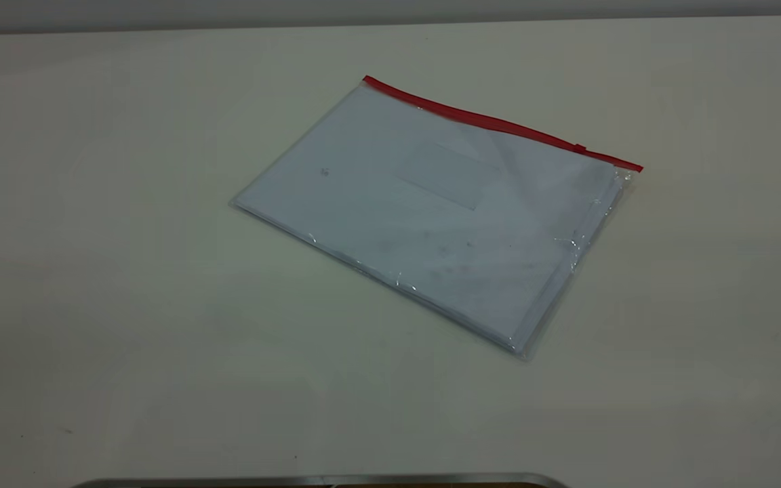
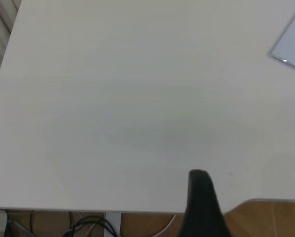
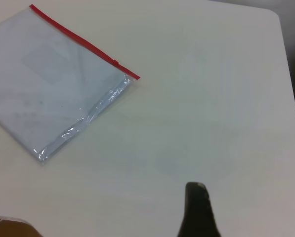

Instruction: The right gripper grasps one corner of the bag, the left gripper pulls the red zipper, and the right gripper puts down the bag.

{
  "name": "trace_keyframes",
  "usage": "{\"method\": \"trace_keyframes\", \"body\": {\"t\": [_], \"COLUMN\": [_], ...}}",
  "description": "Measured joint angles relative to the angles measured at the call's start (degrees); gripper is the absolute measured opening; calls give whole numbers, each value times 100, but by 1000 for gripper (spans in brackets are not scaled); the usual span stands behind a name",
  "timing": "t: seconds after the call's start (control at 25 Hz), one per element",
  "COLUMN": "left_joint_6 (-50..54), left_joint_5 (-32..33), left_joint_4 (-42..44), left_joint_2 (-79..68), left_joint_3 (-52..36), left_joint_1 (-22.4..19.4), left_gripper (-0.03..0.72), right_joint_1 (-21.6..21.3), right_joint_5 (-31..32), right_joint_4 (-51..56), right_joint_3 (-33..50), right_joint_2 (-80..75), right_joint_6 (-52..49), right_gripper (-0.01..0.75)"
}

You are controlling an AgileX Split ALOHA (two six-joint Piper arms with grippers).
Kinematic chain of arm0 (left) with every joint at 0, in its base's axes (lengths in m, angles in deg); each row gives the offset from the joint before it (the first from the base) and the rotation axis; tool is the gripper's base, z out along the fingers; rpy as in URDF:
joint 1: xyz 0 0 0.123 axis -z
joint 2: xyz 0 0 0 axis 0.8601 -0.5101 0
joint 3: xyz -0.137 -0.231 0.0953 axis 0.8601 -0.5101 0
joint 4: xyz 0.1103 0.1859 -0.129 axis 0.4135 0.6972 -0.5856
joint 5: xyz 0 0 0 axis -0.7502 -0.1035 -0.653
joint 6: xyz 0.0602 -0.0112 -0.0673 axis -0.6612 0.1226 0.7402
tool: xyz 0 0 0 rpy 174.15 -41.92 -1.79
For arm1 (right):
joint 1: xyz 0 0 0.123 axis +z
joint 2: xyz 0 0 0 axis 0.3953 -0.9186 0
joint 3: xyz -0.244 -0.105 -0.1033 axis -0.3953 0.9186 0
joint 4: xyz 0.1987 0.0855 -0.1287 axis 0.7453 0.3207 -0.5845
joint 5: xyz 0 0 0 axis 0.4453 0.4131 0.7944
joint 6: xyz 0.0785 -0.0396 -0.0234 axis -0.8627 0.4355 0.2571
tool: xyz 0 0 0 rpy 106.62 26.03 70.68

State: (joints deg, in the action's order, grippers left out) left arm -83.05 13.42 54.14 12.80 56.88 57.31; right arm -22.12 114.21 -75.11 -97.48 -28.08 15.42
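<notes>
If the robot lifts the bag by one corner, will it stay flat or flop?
The bag is thin clear plastic holding paper sheets, so it will probably droop. Its shiny surface looks slippery and may slide on the table.

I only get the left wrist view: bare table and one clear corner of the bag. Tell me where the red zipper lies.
Observer: In the exterior view the red zipper runs along the far long edge of the bag, which lies flat on the table.
Operator: Give me the slider's place.
Observer: The slider tab sits near the zipper's end on the right arm's side.
Operator: Report the right claw.
Observer: In the right wrist view the right claw hangs over bare table, apart from the bag.
</notes>
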Motion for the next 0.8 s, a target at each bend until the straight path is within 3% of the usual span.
{"method": "trace_keyframes", "body": {"t": [0.52, 0.8], "left_joint_6": [39, 5], "left_joint_5": [-93, -1408], "left_joint_4": [5, -47], "left_joint_2": [-430, -2531], "left_joint_3": [69, 937], "left_joint_1": [0, 0], "left_gripper": [582, 582], "right_joint_1": [0, 0], "right_joint_5": [-152, -319], "right_joint_4": [-13, -40], "right_joint_3": [-85, -744], "right_joint_2": [0, -1474], "right_joint_6": [-18, -339], "right_gripper": [570, 570]}}
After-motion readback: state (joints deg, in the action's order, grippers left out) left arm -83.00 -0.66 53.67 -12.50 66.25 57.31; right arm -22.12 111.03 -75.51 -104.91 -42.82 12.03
